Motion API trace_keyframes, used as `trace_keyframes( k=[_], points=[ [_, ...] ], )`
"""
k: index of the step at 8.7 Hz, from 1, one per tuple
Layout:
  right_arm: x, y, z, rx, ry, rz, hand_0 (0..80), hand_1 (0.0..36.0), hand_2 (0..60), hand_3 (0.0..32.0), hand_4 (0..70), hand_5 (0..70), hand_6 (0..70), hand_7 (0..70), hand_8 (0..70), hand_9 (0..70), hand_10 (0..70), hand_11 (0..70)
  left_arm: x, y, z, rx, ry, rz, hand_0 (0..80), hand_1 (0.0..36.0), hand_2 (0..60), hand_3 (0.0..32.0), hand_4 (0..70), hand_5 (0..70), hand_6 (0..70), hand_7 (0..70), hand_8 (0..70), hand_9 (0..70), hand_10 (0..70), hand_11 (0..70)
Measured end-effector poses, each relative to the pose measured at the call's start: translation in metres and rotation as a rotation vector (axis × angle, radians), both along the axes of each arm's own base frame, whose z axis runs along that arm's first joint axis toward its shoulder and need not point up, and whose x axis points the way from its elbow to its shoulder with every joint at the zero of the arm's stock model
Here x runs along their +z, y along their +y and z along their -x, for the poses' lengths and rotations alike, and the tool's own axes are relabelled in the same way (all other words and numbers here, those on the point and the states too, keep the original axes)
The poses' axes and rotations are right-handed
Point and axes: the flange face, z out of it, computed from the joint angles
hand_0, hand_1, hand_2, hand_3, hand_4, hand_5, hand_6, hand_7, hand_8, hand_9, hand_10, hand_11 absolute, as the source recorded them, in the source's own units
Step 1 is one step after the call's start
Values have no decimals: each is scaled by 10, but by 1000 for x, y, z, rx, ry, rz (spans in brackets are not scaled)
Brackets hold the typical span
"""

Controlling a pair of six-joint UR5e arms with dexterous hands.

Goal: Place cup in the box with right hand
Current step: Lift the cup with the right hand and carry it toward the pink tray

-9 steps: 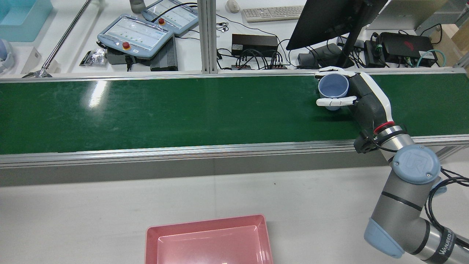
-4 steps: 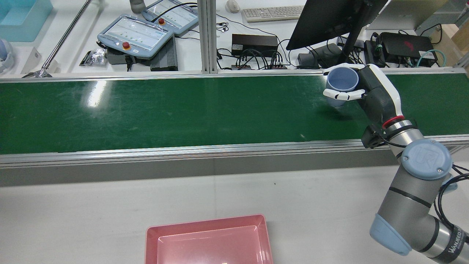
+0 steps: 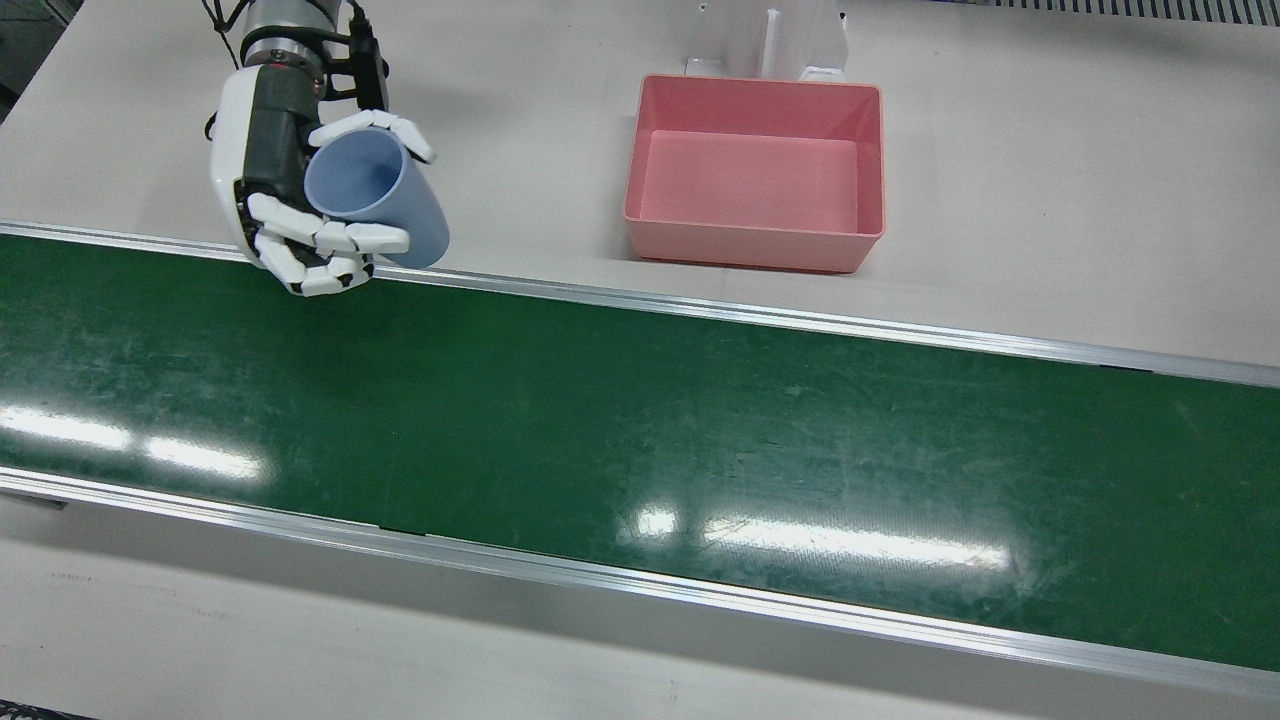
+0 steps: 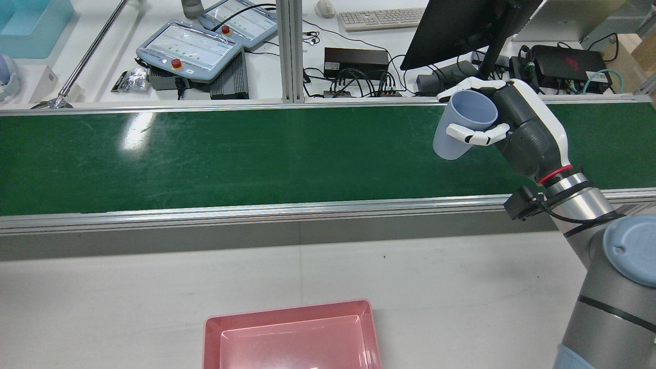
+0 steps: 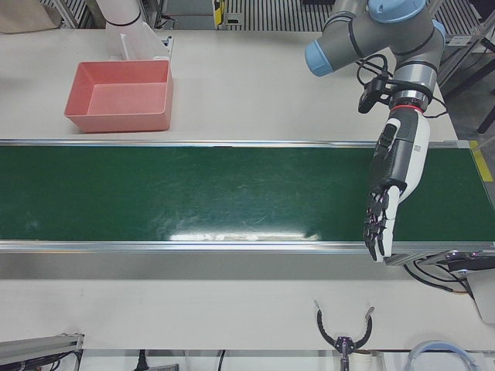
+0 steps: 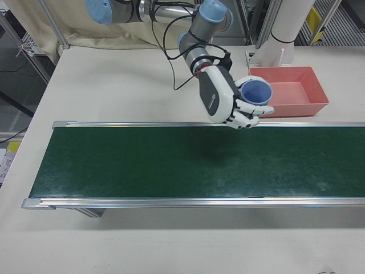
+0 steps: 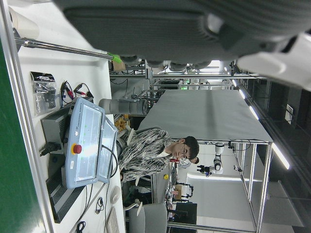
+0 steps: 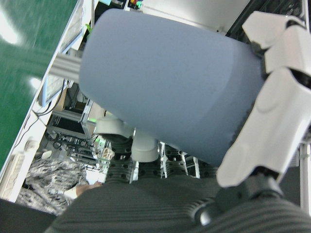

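My right hand [image 3: 285, 190] is shut on a light blue cup [image 3: 385, 200] and holds it tilted in the air above the box-side edge of the green belt [image 3: 640, 420]. The hand [image 4: 517, 123] and cup [image 4: 461, 128] also show in the rear view, and the hand [image 6: 225, 100] and cup [image 6: 255, 91] in the right-front view. The cup [image 8: 170, 92] fills the right hand view, with white fingers [image 8: 277, 111] wrapped on it. The empty pink box [image 3: 750, 248] stands on the table beyond the belt, to the cup's side. My left hand [image 5: 390, 185] is open, stretched over the belt's far end.
The belt [image 4: 256, 154] runs the width of the station with metal rails along both edges. The pink box [image 4: 212, 333] sits at the rear view's bottom edge. A white stand [image 3: 800, 40] is behind the box. Pendants, monitor and cables lie past the belt [image 4: 189, 48].
My right hand has lifted the cup off the belt, raised it and tilted it, bottom swinging toward the belt's middle. The box has not moved.
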Motion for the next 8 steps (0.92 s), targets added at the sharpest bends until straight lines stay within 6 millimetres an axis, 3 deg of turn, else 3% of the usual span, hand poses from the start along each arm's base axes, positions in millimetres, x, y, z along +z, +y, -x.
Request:
trace_keyframes(
  k=[1, 3, 5, 6, 7, 8],
  points=[
    [-26, 20, 18, -36, 2, -50, 580, 341, 600, 0, 700, 169, 367, 700, 629, 700, 538, 700, 0, 0, 0, 0, 0, 0, 0, 0, 0, 0, 0, 0, 0, 0, 0, 0, 0, 0],
    [-55, 57, 64, -116, 21, -107, 594, 326, 600, 0, 700, 167, 363, 700, 626, 700, 533, 700, 0, 0, 0, 0, 0, -1, 0, 0, 0, 0, 0, 0, 0, 0, 0, 0, 0, 0],
    [-64, 103, 114, -188, 40, -126, 571, 322, 600, 0, 700, 166, 355, 700, 617, 700, 538, 700, 0, 0, 0, 0, 0, -1, 0, 0, 0, 0, 0, 0, 0, 0, 0, 0, 0, 0],
    [-68, 128, 139, -223, 50, -147, 584, 302, 600, 0, 700, 164, 351, 700, 611, 700, 536, 700, 0, 0, 0, 0, 0, -1, 0, 0, 0, 0, 0, 0, 0, 0, 0, 0, 0, 0],
    [-71, 156, 164, -252, 63, -176, 553, 332, 600, 0, 700, 160, 344, 700, 602, 700, 525, 700, 0, 0, 0, 0, 0, -1, 0, 0, 0, 0, 0, 0, 0, 0, 0, 0, 0, 0],
    [-68, 180, 188, -276, 70, -191, 605, 249, 402, 0, 697, 137, 270, 700, 489, 700, 413, 592, 0, 0, 0, 0, 0, -1, 0, 0, 0, 0, 0, 0, 0, 0, 0, 0, 0, 0]
  ],
)
